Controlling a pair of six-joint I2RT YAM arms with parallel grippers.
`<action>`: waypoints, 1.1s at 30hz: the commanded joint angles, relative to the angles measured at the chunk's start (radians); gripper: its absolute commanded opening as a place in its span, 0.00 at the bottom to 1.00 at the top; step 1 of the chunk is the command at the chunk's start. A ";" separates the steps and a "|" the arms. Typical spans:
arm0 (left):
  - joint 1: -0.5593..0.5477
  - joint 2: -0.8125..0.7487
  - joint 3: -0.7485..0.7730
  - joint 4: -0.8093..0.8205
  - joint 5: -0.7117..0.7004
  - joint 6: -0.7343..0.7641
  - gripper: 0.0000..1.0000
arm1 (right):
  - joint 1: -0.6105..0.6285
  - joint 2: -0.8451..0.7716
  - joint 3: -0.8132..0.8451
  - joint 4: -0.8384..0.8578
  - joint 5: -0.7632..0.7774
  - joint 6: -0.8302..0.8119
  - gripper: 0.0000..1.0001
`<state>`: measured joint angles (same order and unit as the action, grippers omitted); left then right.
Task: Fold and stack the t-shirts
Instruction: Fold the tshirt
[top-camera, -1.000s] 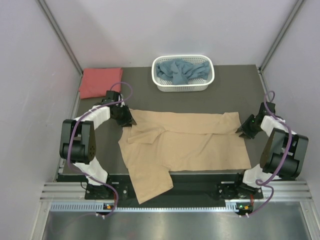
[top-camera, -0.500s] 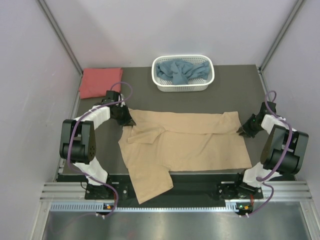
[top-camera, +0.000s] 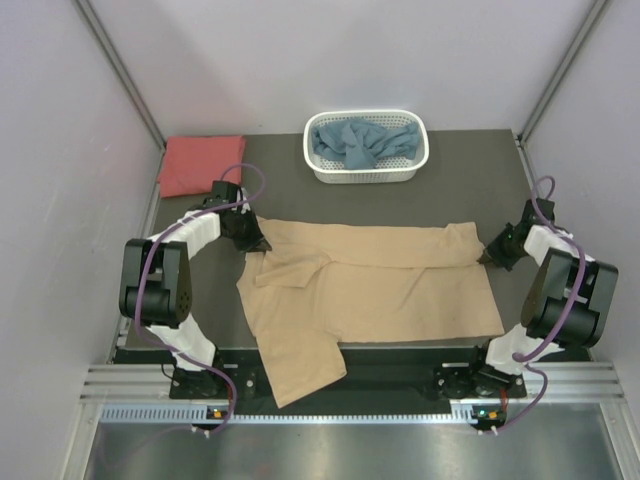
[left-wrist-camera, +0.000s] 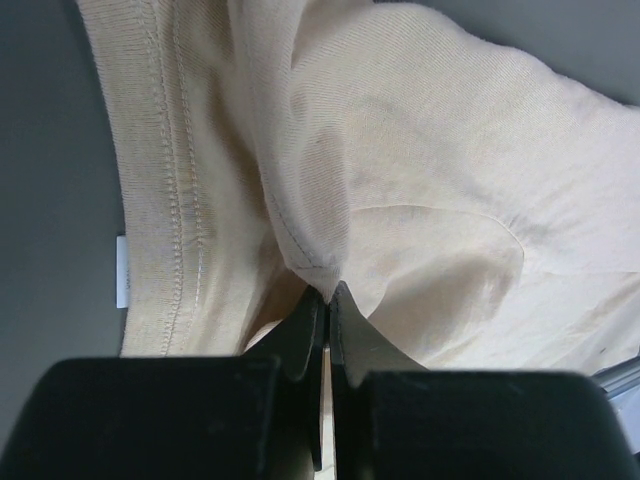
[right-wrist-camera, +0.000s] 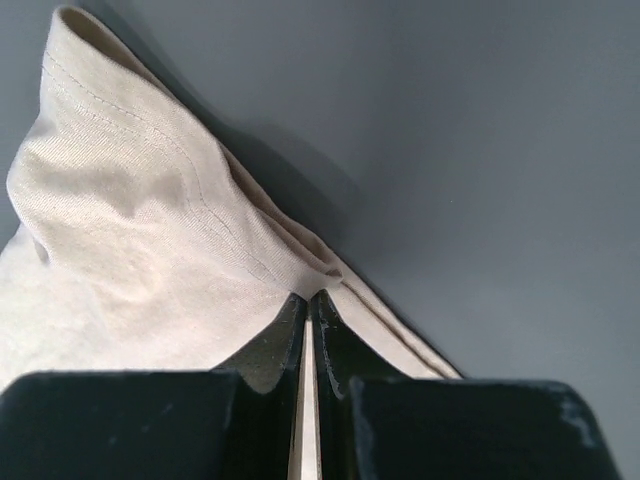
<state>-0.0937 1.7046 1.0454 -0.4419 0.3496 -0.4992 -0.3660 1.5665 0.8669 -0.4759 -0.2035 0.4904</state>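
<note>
Overhead first: spread across the dark table (top-camera: 480, 180), tan t-shirt (top-camera: 370, 290), one sleeve draped over the near edge at lower left. Down at the shirt's far left corner, left gripper (top-camera: 252, 243); down at its far right corner, right gripper (top-camera: 487, 256); both touching the cloth. Folded at the table's far left corner, coral-red t-shirt (top-camera: 200, 165), near the left gripper but apart from it. Crumpled inside the white lattice basket (top-camera: 365, 174) at the far edge, dusty blue t-shirt (top-camera: 360, 143), well apart from both grippers.

Left wrist next: left gripper (left-wrist-camera: 327, 295) clamped tight, fingertips nipping a peaked fold of tan t-shirt (left-wrist-camera: 430, 180). Stitched hem running down the left side, small white label (left-wrist-camera: 121, 270) poking out beside it over bare table (left-wrist-camera: 50, 200).

Right wrist last: right gripper (right-wrist-camera: 306, 297) closed hard on a pinch of tan t-shirt (right-wrist-camera: 130, 220) right at its hemmed edge. Cloth bunched up and to the left of the fingertips, bare table (right-wrist-camera: 480, 150) to the right.
</note>
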 joint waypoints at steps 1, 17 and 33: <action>-0.005 -0.029 0.022 0.014 -0.005 -0.005 0.00 | -0.014 -0.017 0.050 -0.006 0.021 -0.026 0.00; -0.014 -0.017 0.012 0.022 0.006 -0.015 0.29 | -0.013 -0.011 0.070 -0.004 -0.010 -0.039 0.00; -0.003 -0.011 0.229 -0.067 -0.093 -0.039 0.00 | -0.013 0.075 0.287 -0.003 -0.036 0.027 0.00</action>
<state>-0.1043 1.7042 1.1831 -0.5014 0.2676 -0.5293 -0.3660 1.6238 1.0767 -0.5018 -0.2382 0.4999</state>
